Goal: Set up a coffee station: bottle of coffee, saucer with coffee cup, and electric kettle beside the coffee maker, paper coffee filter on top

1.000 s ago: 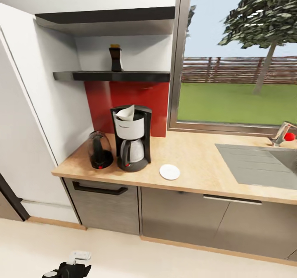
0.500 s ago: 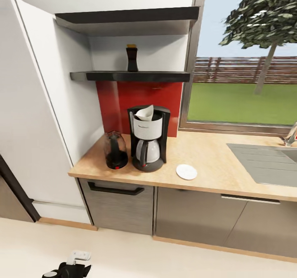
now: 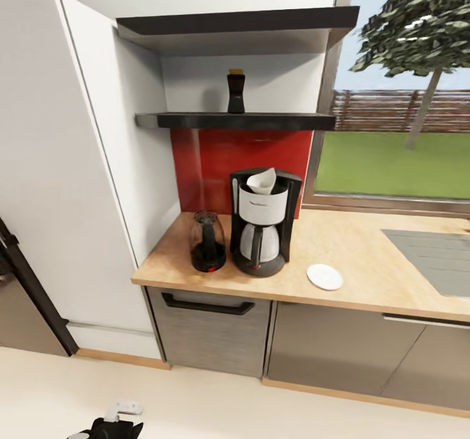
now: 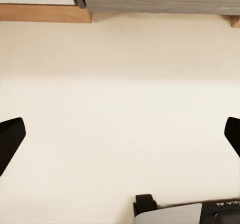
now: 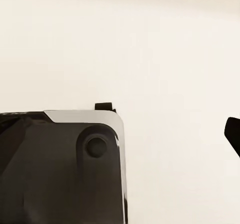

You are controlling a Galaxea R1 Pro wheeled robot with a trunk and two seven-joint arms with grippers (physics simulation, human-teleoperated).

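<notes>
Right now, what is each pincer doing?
Left pincer: open, holding nothing, above the floor.
Right pincer: one fingertip shows; cannot be told.

We see the kitchen countertop (image 3: pixel 352 250) in light beige wood grain, with grey streaked cabinet fronts (image 3: pixel 215 334) and a black handle. Coffee maker (image 3: pixel 264 224): black body, silver-white band, clear carafe with black handle. Paper coffee filter (image 3: pixel 261 179): white. Electric kettle (image 3: pixel 207 242): dark translucent glass, black handle, red switch. Saucer (image 3: pixel 324 276): plain white. Bottle of coffee (image 3: pixel 235 92): dark brown-black, yellow-gold cap. Kitchen shelf (image 3: pixel 235 121): dark grey-black. Backsplash (image 3: pixel 215 158): glossy red. Floor (image 4: pixel 120 109) under our left gripper (image 4: pixel 120 139): pale cream; fingertips (image 4: pixel 10 139) black.
</notes>
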